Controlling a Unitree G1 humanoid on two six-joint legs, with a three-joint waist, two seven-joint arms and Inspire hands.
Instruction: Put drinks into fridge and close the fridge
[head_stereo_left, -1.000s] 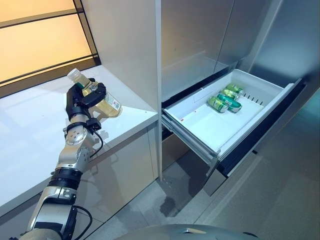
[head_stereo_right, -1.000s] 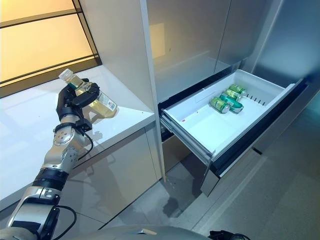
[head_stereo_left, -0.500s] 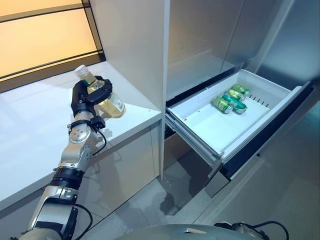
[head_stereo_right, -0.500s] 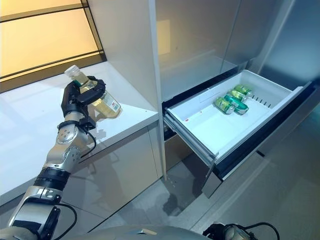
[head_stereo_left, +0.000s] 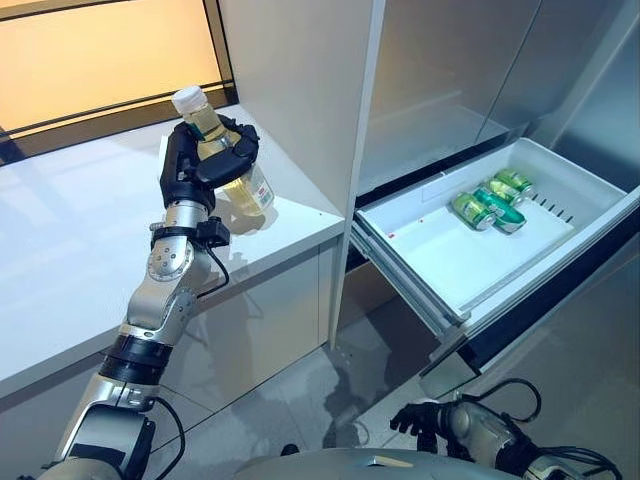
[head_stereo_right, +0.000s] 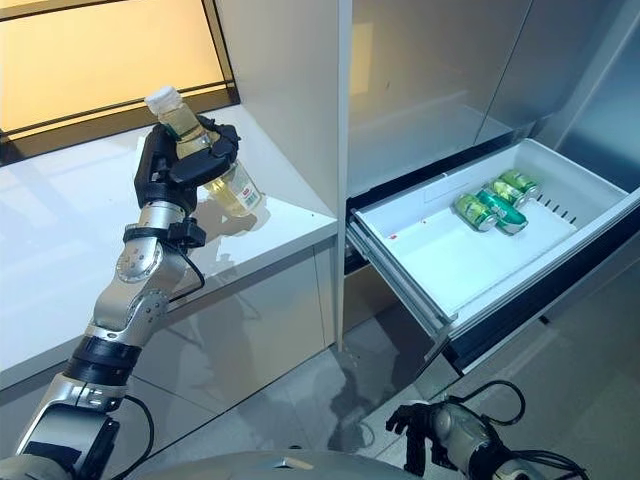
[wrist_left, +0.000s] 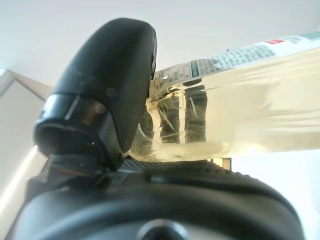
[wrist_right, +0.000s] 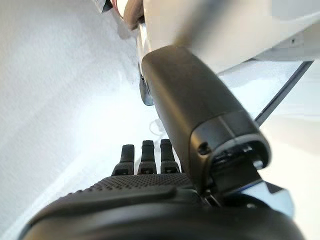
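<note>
A clear bottle (head_stereo_left: 248, 187) of pale yellow drink with a white cap is held tilted above the white counter (head_stereo_left: 60, 250). My left hand (head_stereo_left: 190, 165) is shut on it, fingers and thumb wrapped round its body; the left wrist view shows the thumb (wrist_left: 115, 75) pressed against the bottle (wrist_left: 240, 110). To the right, the white fridge drawer (head_stereo_left: 400, 245) stands pulled out, and a few green cans (head_stereo_left: 490, 205) lie at its far end. Low beside the drawer's front hangs my right hand (head_stereo_left: 420, 418), its fingers (wrist_right: 145, 155) relaxed and holding nothing.
A tall grey cabinet panel (head_stereo_left: 290, 80) rises between the counter and the fridge. Grey fridge doors (head_stereo_left: 450, 70) stand shut above the drawer. A lit orange window wall (head_stereo_left: 100, 60) backs the counter. Grey floor (head_stereo_left: 300, 400) lies below the drawer.
The camera has shifted. My left hand has lifted the bottle higher above the counter and tipped it more upright. My right hand has come into view at the bottom.
</note>
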